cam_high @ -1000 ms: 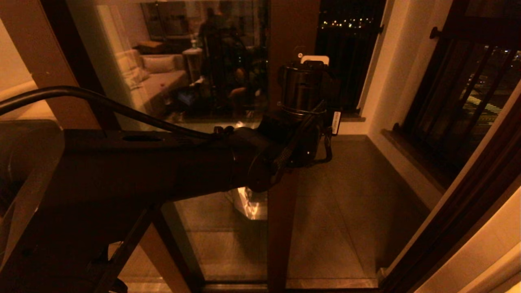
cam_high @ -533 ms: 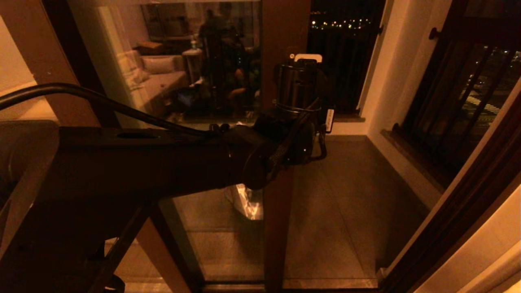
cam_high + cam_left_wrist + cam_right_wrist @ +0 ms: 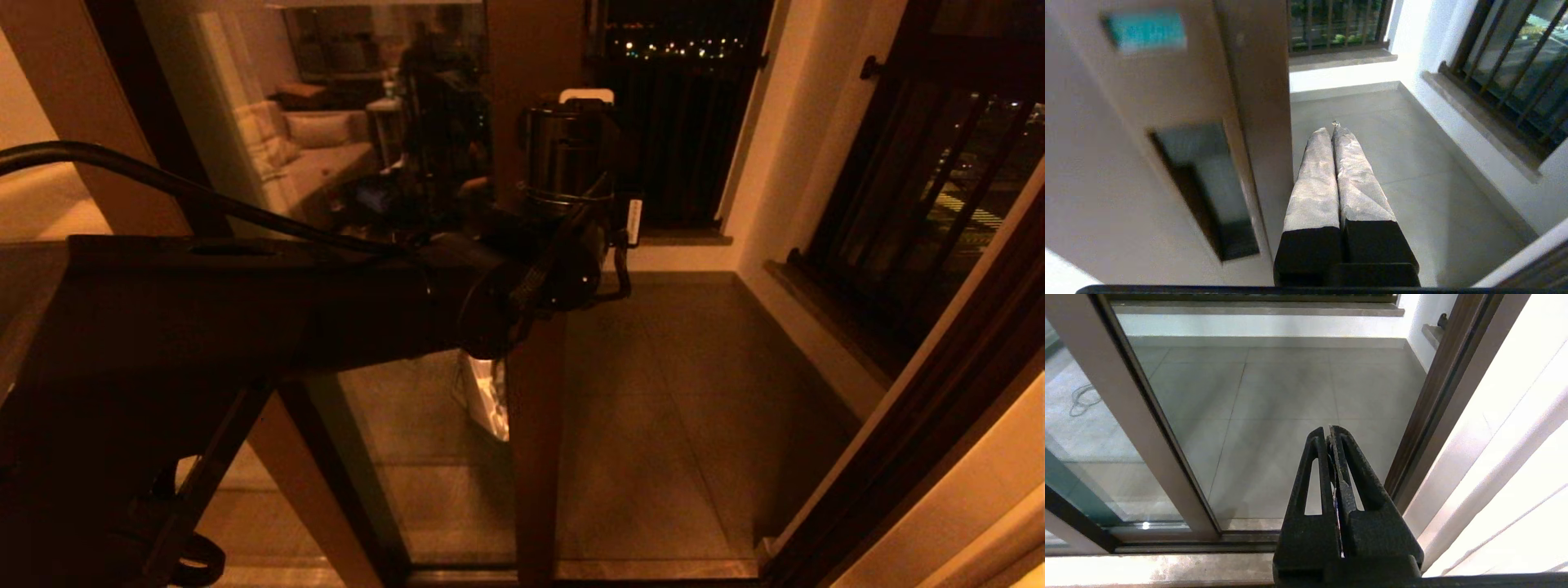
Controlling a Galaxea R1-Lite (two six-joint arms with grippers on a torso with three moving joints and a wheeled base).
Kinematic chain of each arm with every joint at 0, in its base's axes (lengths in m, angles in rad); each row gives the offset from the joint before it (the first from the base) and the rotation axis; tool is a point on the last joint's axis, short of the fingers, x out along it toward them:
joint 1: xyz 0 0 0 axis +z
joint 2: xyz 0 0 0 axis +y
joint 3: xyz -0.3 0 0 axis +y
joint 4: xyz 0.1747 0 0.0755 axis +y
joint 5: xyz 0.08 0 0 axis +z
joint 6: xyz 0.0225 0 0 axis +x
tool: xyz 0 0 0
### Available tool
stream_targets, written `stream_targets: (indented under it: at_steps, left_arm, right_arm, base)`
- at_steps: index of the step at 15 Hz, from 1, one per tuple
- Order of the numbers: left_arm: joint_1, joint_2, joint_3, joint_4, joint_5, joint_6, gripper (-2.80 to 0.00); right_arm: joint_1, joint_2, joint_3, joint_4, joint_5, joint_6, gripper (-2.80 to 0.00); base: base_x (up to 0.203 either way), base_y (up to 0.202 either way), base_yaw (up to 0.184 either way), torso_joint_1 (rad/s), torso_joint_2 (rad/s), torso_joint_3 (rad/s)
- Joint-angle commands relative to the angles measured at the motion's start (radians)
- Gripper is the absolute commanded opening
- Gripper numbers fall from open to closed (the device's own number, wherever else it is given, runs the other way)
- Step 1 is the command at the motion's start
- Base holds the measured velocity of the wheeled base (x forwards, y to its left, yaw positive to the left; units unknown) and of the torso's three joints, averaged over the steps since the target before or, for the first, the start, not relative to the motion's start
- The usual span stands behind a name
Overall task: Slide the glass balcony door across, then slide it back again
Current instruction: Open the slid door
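The glass balcony door (image 3: 424, 457) stands partly slid to the left, its brown upright (image 3: 531, 441) near the middle of the head view. In the left wrist view this upright (image 3: 1261, 102) shows its dark recessed handle (image 3: 1204, 192) and a blurred label (image 3: 1145, 30). My left gripper (image 3: 1332, 128) is shut with nothing in it, its fingers (image 3: 1314, 179) lying close along the upright's edge on the open side. In the head view the left wrist (image 3: 567, 155) hides those fingers. My right gripper (image 3: 1328, 430) is shut and empty, hanging low before the doorway.
The tiled balcony floor (image 3: 678, 392) lies beyond the opening. Black barred railings stand at the back (image 3: 678, 122) and right (image 3: 922, 188). The dark door jamb (image 3: 914, 425) bounds the opening on the right, with a pale curtain (image 3: 1515, 457) beside it. The bottom track (image 3: 1167, 545) crosses the threshold.
The door's upright has slid leftwards together with my left arm, and the opening to the balcony has grown wider.
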Motion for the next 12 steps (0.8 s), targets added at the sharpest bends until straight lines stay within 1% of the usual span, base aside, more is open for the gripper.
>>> stream_targets:
  at_steps: [1,6,12]
  left_arm:
    - [0.02,-0.026,0.024,-0.003,0.003,-0.001,-2.8]
    - [0.033,-0.095,0.131,-0.006,0.003,-0.007,-2.8]
    - [0.047,-0.159,0.196,-0.033,0.004,-0.004,-2.8]
  right_arm:
    - [0.0,0.001,0.0,0.001,0.0,-0.001,-2.8]
    - [0.0,0.001,0.0,0.0,0.0,-0.001,-2.8]
    - [0.0,0.001,0.0,0.0,0.0,-0.001,-2.8]
  base:
    - [0.0,0.0,0.0,0.0,0.0,0.0]
    - [0.0,0.0,0.0,0.0,0.0,0.0]
    - [0.0,0.0,0.0,0.0,0.0,0.0]
